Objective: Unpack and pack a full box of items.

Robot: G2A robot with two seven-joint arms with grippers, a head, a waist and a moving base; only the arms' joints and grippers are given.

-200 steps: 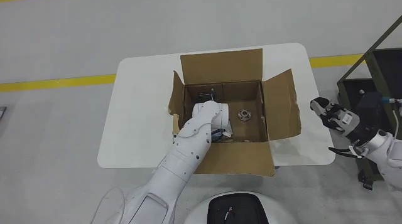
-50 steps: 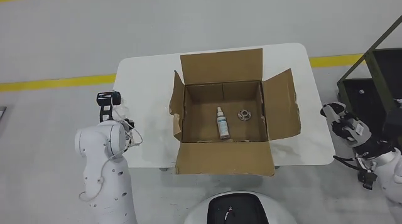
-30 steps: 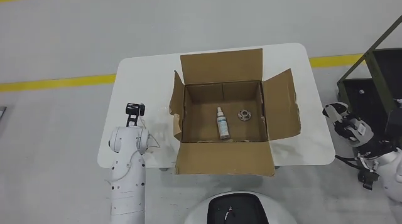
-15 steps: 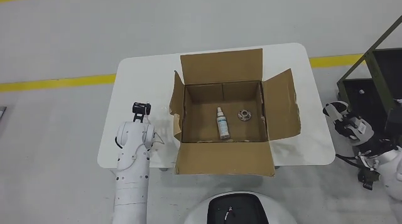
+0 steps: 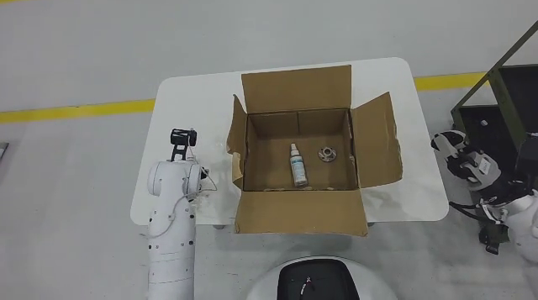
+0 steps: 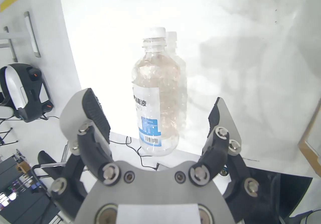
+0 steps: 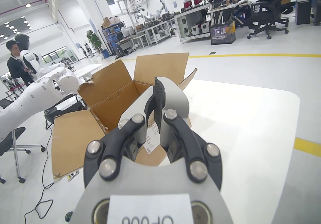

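Swung out of the cardboard box (image 5: 294, 90) to the table's (image 5: 193, 107) left side: left gripper (image 6: 154, 107). Water bottle (image 6: 156, 89) upright near the table edge, between spread jaws, touching neither. Withdraw straight back and up; avoid brushing the bottle. Right gripper (image 7: 158, 94) pressed together, beside the table's right end. Spray bottle (image 5: 297, 165) and metal fitting (image 5: 326, 154) inside the box.

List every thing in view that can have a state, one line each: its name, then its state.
Cardboard box: open, all four flaps folded out.
Spray bottle: lying flat inside the box.
Round metal part: resting on the box floor beside the spray bottle.
Water bottle: upright on the table, capped, ungripped.
Left tool: open, one finger on either side of the water bottle.
Right tool: shut, empty.
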